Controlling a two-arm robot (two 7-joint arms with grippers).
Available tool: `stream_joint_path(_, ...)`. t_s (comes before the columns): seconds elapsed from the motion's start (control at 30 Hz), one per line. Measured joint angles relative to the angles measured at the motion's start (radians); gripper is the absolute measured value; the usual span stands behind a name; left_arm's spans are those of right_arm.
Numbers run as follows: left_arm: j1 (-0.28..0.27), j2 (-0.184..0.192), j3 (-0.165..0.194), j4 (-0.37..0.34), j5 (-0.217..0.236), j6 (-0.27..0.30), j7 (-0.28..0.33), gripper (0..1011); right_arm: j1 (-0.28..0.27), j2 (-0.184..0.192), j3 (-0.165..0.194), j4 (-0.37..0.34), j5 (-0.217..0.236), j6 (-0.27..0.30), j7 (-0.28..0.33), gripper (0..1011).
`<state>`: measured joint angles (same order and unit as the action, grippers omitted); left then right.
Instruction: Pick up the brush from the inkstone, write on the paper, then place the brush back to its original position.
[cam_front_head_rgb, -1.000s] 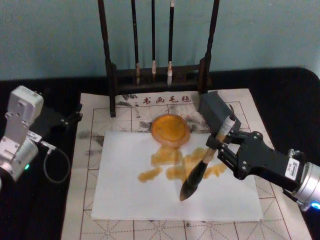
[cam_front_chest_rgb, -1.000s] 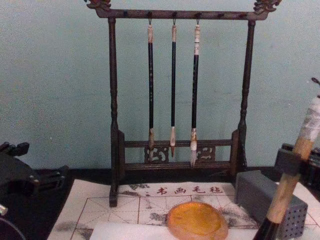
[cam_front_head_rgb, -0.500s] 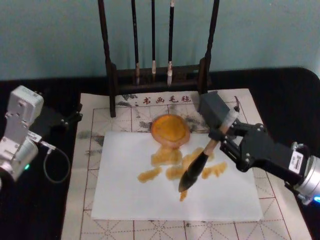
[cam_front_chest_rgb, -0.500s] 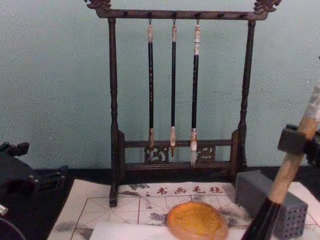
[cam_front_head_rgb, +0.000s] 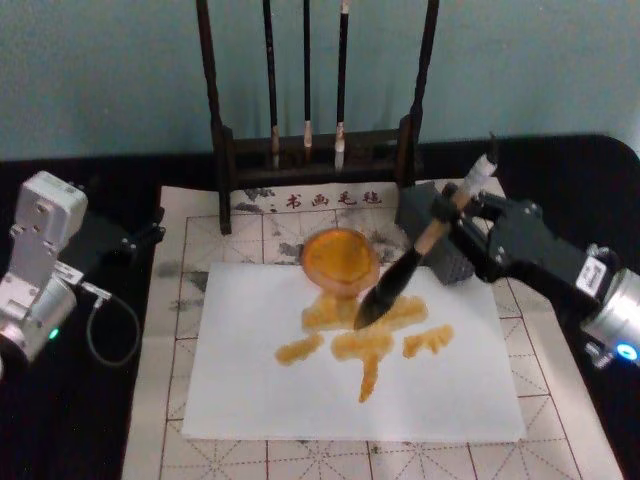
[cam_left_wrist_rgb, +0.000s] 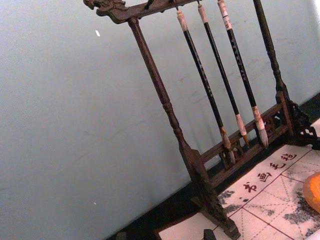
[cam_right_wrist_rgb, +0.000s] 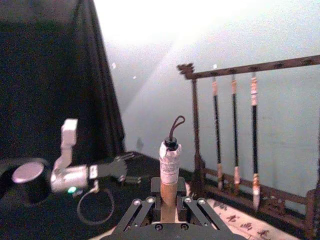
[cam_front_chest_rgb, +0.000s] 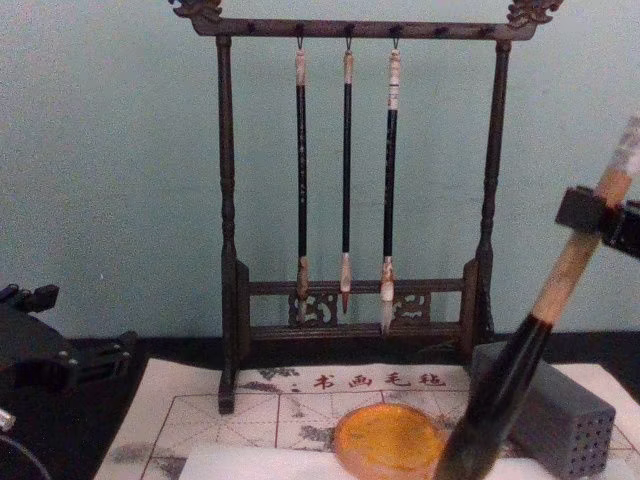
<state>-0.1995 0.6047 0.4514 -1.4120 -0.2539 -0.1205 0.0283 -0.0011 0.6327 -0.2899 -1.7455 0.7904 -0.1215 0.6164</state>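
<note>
Brush swung back toward the inkstone — right gripper clamps it — low-hanging tip may smear paper; left gripper parked.

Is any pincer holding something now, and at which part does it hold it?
The right pincer holds the brush by the upper part of its tan bamboo handle, below the white end. The left pincer, parked at the left, holds nothing.

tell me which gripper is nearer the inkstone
Right. The right gripper, holding the brush, is just right of the inkstone; the left gripper sits well off to its left.
</note>
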Motion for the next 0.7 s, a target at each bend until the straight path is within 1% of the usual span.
stream_joint_path(0.1,0.0,0.0,0.0,0.0,0.0,0.0,0.0,1001,0.026,-0.025,0.002,0.023,0.016,0.004,-0.014,194)
stream_joint_path(0.13,0.0,0.0,0.0,0.0,0.0,0.0,0.0,1001,0.04,-0.039,0.003,0.037,0.025,0.008,-0.022,195)
stream_joint_path(0.3,0.0,0.0,0.0,0.0,0.0,0.0,0.0,1001,0.074,-0.074,0.008,0.07,0.057,0.022,-0.047,195)
stream_joint_path(0.33,0.0,0.0,0.0,0.0,0.0,0.0,0.0,1001,0.087,-0.087,0.008,0.082,0.069,0.03,-0.056,195)
stream_joint_path(0.47,0.0,0.0,0.0,0.0,0.0,0.0,0.0,1001,0.113,-0.111,0.009,0.109,0.094,0.049,-0.078,195)
stream_joint_path(0.63,0.0,0.0,0.0,0.0,0.0,0.0,0.0,1001,0.165,-0.155,0.007,0.175,0.14,0.094,-0.132,194)
stream_joint_path(0.67,0.0,0.0,0.0,0.0,0.0,0.0,0.0,1001,0.165,-0.155,0.007,0.175,0.14,0.094,-0.132,195)
stream_joint_path(0.7,0.0,0.0,0.0,0.0,0.0,0.0,0.0,1001,0.181,-0.167,0.007,0.195,0.154,0.108,-0.148,195)
